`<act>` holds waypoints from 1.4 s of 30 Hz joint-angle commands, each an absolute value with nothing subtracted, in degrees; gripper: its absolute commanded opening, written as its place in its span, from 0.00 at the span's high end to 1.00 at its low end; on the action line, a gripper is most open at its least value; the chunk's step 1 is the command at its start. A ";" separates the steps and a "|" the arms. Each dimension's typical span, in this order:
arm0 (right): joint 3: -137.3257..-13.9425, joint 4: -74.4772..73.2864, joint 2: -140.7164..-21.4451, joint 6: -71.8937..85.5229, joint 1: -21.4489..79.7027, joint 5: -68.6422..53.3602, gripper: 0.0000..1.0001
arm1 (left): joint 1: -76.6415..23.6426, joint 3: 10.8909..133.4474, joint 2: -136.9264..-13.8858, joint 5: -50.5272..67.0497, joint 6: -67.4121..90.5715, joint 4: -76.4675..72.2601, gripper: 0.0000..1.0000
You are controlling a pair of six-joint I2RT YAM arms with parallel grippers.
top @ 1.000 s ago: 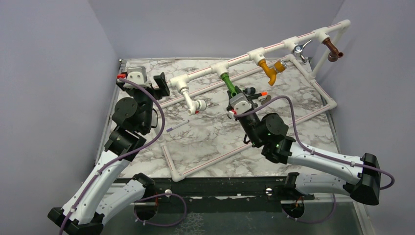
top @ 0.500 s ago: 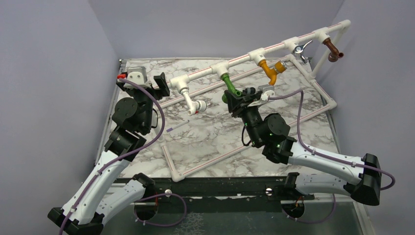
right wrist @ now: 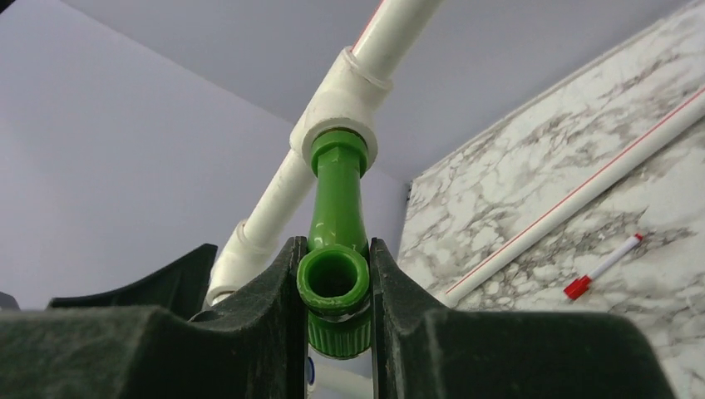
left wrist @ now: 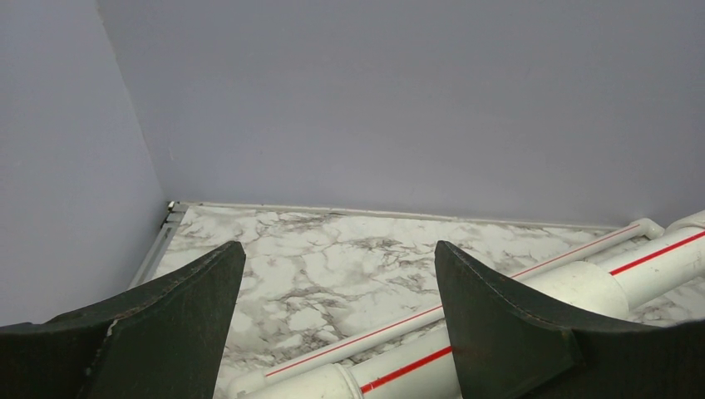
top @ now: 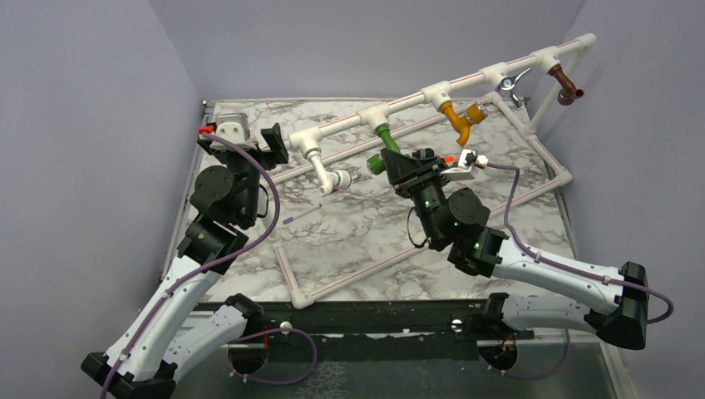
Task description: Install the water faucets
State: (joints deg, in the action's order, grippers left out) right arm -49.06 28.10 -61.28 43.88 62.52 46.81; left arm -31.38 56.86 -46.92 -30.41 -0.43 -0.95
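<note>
The green faucet hangs from a tee of the white pipe frame. In the right wrist view its round open spout sits between the two black fingers. My right gripper is shut on the green faucet at its lower end. A white faucet, an orange one, a silver one and a brown one sit in other tees. My left gripper is open and empty at the frame's left end, its fingers above the pipe.
The frame's lower rails lie on the marble table. A thin pen-like stick lies left of centre. A red-capped marker lies on the table. Grey walls close in at the left, back and right.
My right wrist has turned while holding the green faucet, and the faucet's lower end has swung to the left with it. The left arm has not moved.
</note>
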 commanded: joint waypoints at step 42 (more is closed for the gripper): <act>-55.65 6.80 -57.76 85.76 62.23 53.33 0.35 | -32.28 55.72 -48.36 -27.99 -0.48 4.22 0.15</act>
